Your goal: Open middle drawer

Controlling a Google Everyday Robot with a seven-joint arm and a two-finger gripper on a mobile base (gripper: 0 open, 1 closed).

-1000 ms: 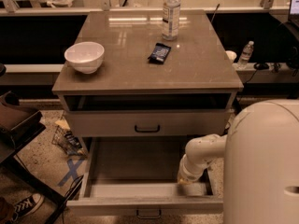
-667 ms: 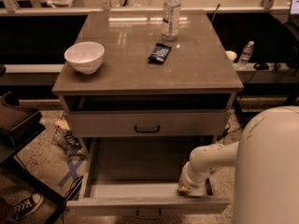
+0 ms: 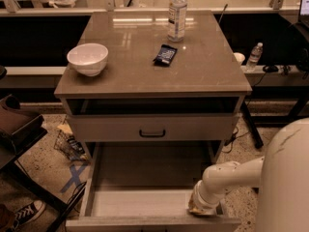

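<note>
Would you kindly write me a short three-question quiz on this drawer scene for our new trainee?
1. True or false: the middle drawer is pulled out.
2. The claw is at which part of that drawer? A left front corner; B right front corner; C back wall.
3. Fill in: the white ___ stands on the tabletop.
Key: 1 true; 2 B; 3 bowl.

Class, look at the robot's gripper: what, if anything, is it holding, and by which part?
It cannot be told. The gripper sits at the front right corner of the pulled-out middle drawer, hidden under the end of the arm.
</note>
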